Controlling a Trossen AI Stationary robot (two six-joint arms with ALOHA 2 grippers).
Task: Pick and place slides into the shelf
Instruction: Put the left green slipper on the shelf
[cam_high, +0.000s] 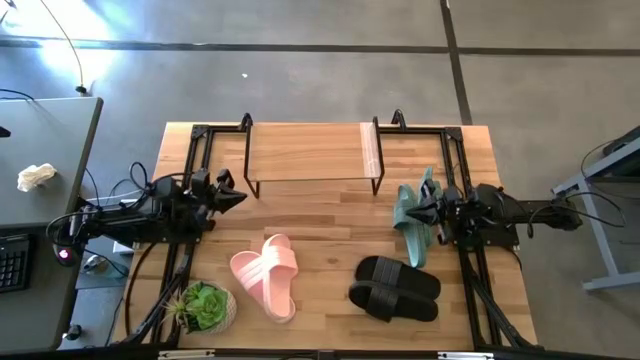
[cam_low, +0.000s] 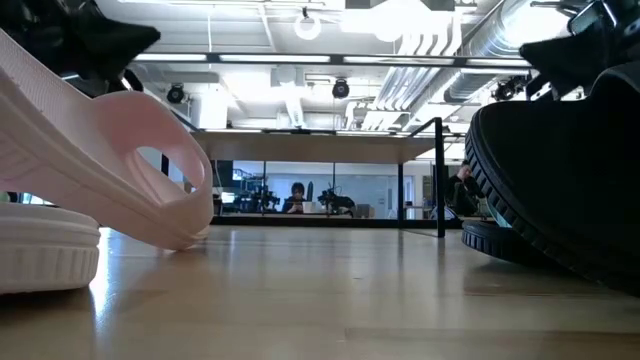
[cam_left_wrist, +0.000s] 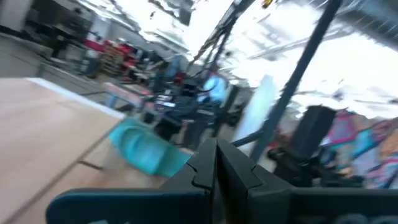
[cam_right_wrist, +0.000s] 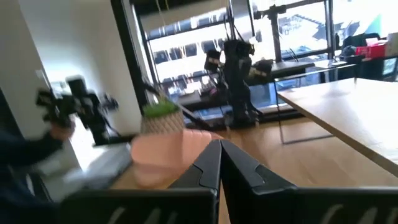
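Note:
The shelf (cam_high: 310, 152), a light plank on black wire frames, stands at the table's far middle. A pink pair of slides (cam_high: 268, 278) lies near the front, one slide leaning on the other (cam_low: 110, 170). The black pair (cam_high: 393, 290) lies stacked to its right. The green pair (cam_high: 415, 215) lies at the right, partly under my right gripper (cam_high: 412, 212), which is shut and held above it. My left gripper (cam_high: 240, 198) is shut at the table's left, over bare wood. Both wrist views show shut fingertips (cam_left_wrist: 216, 168) (cam_right_wrist: 221, 158) with nothing between them.
A potted green plant (cam_high: 205, 307) stands at the front left corner. Black arm frames (cam_high: 190, 180) (cam_high: 465, 190) run along both table sides. Bare wood (cam_high: 330, 215) lies between the shelf and the slides. A grey desk (cam_high: 40, 190) stands left of the table.

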